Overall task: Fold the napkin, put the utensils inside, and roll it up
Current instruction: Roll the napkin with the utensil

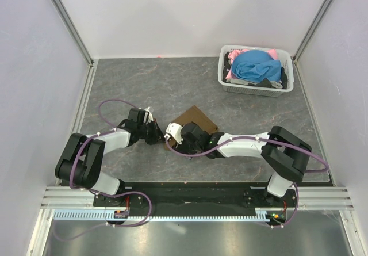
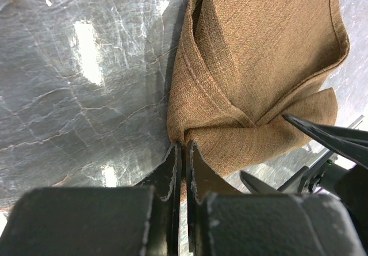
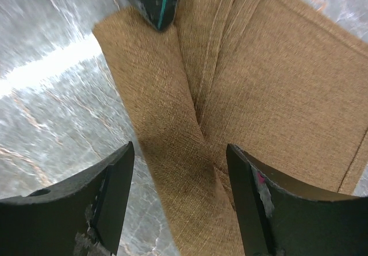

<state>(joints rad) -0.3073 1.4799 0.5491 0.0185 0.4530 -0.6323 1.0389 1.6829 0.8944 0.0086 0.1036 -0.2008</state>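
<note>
- left tool (image 2: 182, 152): fingers pressed together, pinching corner of napkin (image 2: 259, 66); cloth gathers in creases toward pinch
- right tool (image 3: 178, 201): fingers spread apart, low over napkin, straddling folded band that runs diagonally between them; nothing gripped; contact with cloth unclear
- two tools close together, tips near each other at napkin's near-left edge
- napkin: brown, folded, lying mid worktop (image 1: 144, 89)
- white basket (image 1: 225, 82) with blue and pink clothes: far right corner, well apart from napkin
</note>
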